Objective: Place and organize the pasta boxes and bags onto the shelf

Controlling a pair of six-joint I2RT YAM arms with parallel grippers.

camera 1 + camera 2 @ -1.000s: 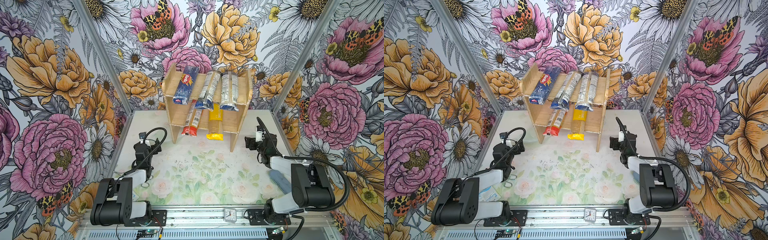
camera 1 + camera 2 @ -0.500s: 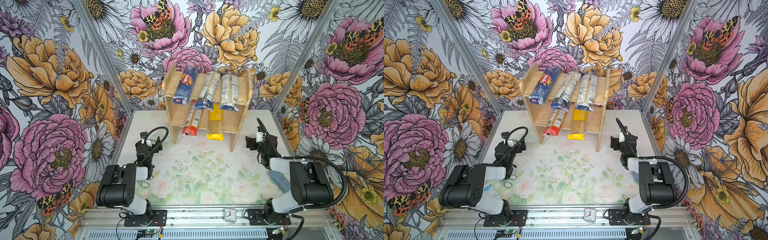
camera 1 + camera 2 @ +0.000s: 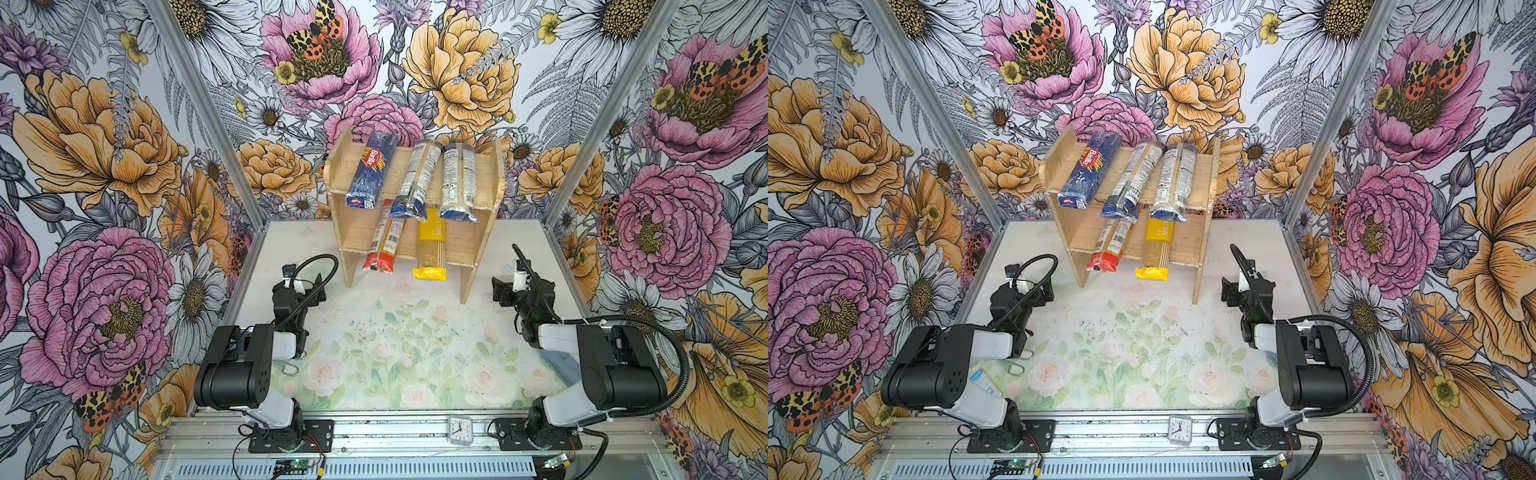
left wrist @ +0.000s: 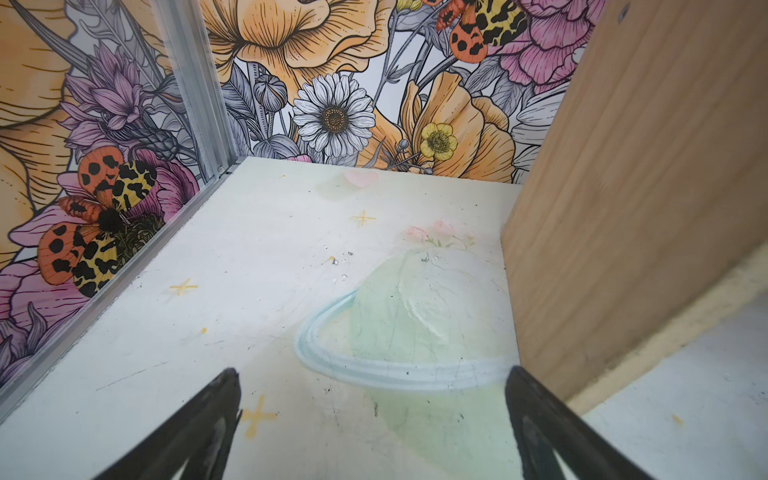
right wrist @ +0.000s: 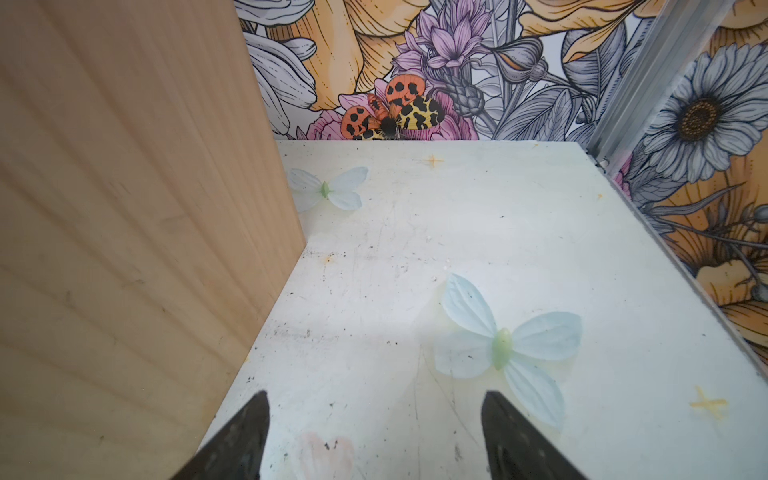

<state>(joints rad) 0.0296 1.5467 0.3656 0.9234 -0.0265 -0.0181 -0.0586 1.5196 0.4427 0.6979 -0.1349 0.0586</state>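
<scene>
Gaping wide above the pale flower-printed tabletop [image 4: 208, 291], the left gripper [image 4: 372, 372] holds nothing between its two black fingers [image 4: 208, 419]; only bare surface shows in the gap. The right gripper [image 5: 375, 395] likewise stands with its jaws apart and empty, a little less spread. Each wrist view shows a flat side panel of the small two-tier light wooden shelf [image 4: 623, 208] close beside one finger; whether it touches cannot be told. In both top views the grippers sit low near the table, one on either side of the shelf [image 3: 460, 245], just outside its front legs, both aimed toward the back wall.

All five packs lie on the shelf, running front to back. On the upper tier, from left to right, come the dark blue Barilla box [image 3: 370, 172], tilted a little, a clear bag with a blue end [image 3: 415, 178], also slanted, and a second clear blue-ended bag [image 3: 457, 178], nearly straight and close to the right panel. On the lower tier the red-ended bag [image 3: 384, 245] lies beside the yellow bag [image 3: 431, 249]; both overhang the front edge. A small white clock [image 3: 460, 430] rests on the metal rail [image 3: 374, 432] at the front, and a grey-blue pad [image 3: 568, 372] lies partly hidden by the right arm
</scene>
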